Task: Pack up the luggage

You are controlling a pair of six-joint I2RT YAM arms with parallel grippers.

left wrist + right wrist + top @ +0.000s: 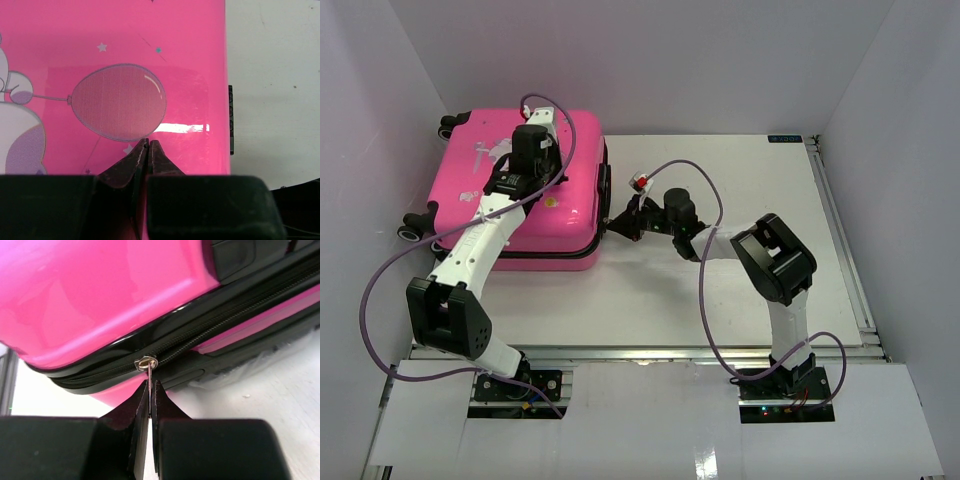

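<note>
The luggage [575, 195] lies flat and closed at the back left of the table, hot pink with black zipper trim. My left gripper [542, 118] rests over its lid. In the left wrist view that gripper [149, 141] is shut with nothing between its tips, just below a balloon print [119, 101] on the luggage [125, 40]. My right gripper [616, 226] is at the luggage's near right corner. In the right wrist view it [150, 382] is shut on the thin metal zipper pull [149, 371], which hangs from the slider [145, 362] on the black zipper [225, 320].
Black wheels [412, 230] stick out on the luggage's left side, close to the white wall. White table [740, 180] stretches right of the luggage, with a metal rail [842, 230] along its right edge. A purple cable [705, 200] loops above my right arm.
</note>
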